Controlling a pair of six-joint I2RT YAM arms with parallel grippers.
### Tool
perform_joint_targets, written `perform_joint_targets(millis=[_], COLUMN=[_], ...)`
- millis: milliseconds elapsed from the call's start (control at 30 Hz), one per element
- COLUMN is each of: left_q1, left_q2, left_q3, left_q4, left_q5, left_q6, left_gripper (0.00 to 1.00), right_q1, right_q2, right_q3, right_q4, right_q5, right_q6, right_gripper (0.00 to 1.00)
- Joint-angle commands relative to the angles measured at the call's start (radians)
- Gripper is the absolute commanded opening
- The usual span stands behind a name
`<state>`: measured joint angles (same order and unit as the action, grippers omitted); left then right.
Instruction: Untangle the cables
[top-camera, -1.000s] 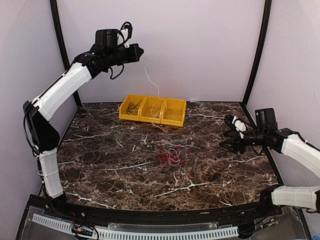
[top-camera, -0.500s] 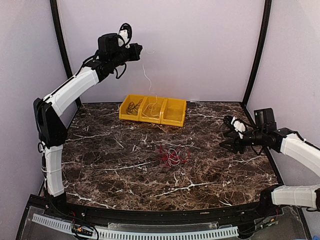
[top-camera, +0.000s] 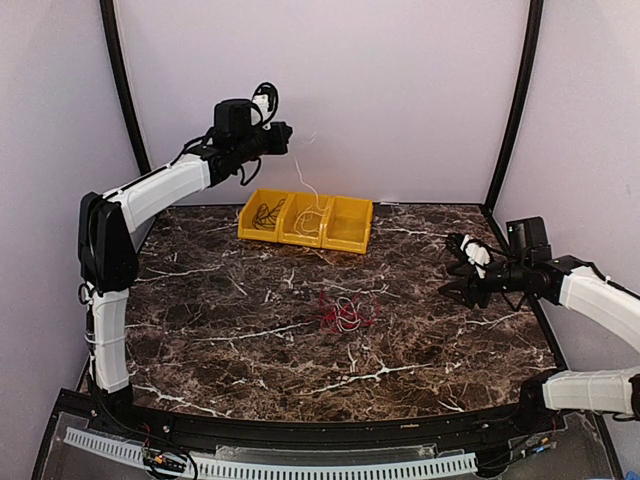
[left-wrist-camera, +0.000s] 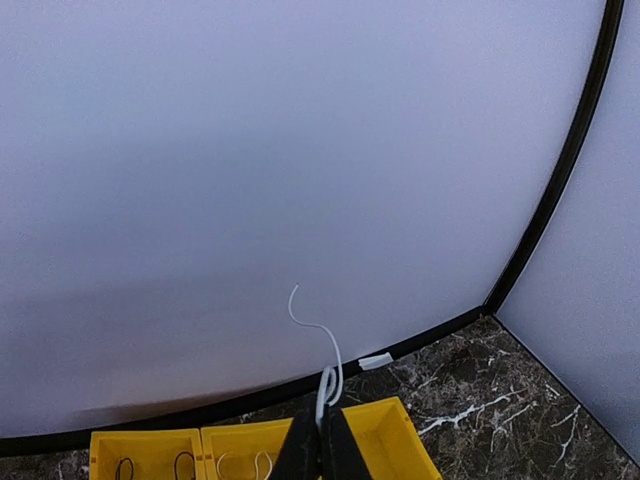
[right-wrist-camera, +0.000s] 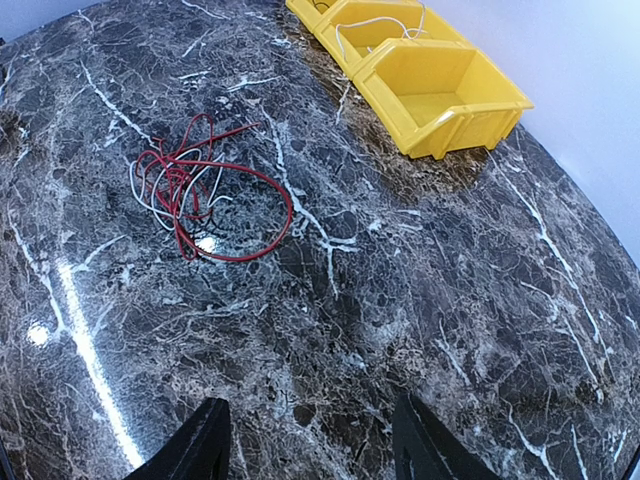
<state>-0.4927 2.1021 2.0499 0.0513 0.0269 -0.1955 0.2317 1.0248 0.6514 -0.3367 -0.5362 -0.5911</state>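
Left wrist: left tool (left-wrist-camera: 320, 445) pinched shut on white cable (left-wrist-camera: 327, 352), free end curling upward.
Top: cable trailing down into middle yellow bin (top-camera: 306, 237).
Right wrist: red-white tangle (right-wrist-camera: 180, 185) on table (right-wrist-camera: 400, 300); right tool (right-wrist-camera: 312, 425) agape, empty.

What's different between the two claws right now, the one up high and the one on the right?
The left gripper sits high above the yellow bins; the right gripper hangs low over the table. The left gripper is shut on a white cable; the right gripper is open and empty. Both are black two-finger claws.
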Motion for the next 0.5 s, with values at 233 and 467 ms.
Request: perform_joint_targets(millis=[233,467], left_q1=[0.003,0.003], left_q2=[-0.046,-0.062], left_q3=[-0.179,-0.248], left_q4=[-0.024,0.065], left_q5=[-0.17,-0.345], left_q6=[0.01,-0.003], left_gripper=[0.0,0.0], right_q1=[-0.003,-0.003], right_q2=[0.016,0.016], right_q3=[-0.009,-0.011], right_q4=[0.027,0.027], right_q5=[0.004,0.008], right_q6=[-0.012,-0.015], right_gripper=[0.57,0.58])
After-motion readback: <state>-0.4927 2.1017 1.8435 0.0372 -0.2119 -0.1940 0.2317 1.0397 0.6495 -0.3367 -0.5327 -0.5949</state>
